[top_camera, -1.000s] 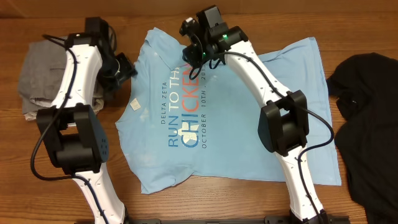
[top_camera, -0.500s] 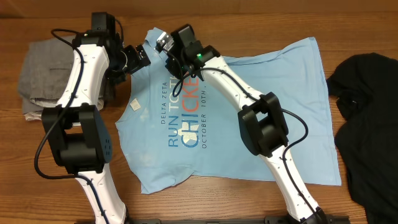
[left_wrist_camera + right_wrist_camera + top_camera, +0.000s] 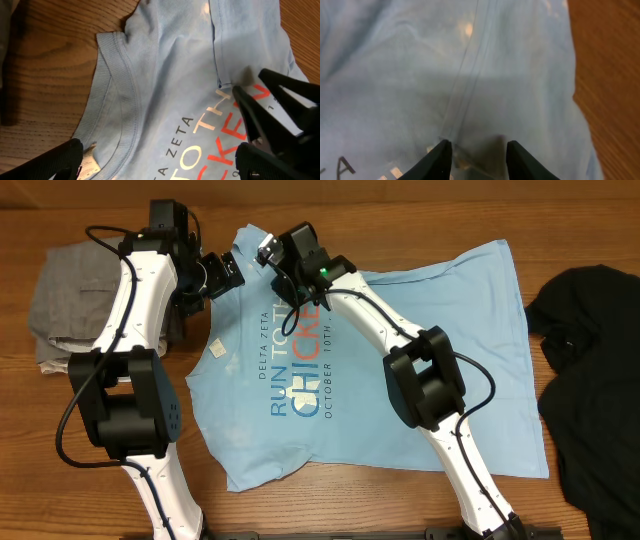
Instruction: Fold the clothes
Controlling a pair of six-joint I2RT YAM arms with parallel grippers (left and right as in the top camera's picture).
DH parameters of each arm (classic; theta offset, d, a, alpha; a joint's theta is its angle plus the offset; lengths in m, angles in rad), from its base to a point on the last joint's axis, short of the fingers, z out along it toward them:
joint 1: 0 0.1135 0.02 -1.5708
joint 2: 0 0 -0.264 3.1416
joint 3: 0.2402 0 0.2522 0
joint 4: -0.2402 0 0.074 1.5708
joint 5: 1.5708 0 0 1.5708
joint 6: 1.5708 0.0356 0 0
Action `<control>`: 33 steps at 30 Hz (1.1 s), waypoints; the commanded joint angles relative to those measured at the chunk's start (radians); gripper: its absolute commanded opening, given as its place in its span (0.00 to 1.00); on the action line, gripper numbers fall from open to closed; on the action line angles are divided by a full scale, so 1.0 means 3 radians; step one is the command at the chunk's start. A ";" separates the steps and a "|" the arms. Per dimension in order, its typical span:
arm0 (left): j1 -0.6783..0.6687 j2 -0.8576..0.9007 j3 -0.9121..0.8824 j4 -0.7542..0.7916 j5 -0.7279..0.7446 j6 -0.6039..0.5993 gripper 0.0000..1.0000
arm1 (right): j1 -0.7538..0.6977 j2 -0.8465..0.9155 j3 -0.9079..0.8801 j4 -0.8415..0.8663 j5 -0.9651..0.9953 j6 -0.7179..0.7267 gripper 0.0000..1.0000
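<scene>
Near the T-shirt (image 3: 400, 380) collar (image 3: 107, 95), left gripper (image 3: 160, 152) gapes wide, right gripper (image 3: 476, 150) half-open astride a hem (image 3: 470, 75)

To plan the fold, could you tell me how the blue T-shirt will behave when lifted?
Likely floppy: the T-shirt lies flat with soft wrinkles, so it should drape from any pinch. It looks thin, so pushing would probably bunch it rather than slide.
</scene>
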 commanded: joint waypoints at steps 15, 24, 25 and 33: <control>-0.0008 0.0031 -0.0020 0.0005 0.0027 0.0061 1.00 | -0.0028 0.0027 -0.0103 0.0072 -0.0235 0.0191 0.43; -0.0008 0.0031 -0.0020 0.0005 0.0027 0.0061 1.00 | -0.0032 0.0027 -0.0303 0.0289 -0.0231 0.0192 0.40; -0.0008 0.0031 -0.0020 0.0005 0.0027 0.0061 1.00 | -0.0032 0.0027 -0.0301 0.0310 -0.0233 0.0192 0.36; -0.0008 0.0031 -0.0020 0.0005 0.0027 0.0061 1.00 | -0.0034 0.0025 -0.0289 0.0470 -0.0221 0.0443 0.15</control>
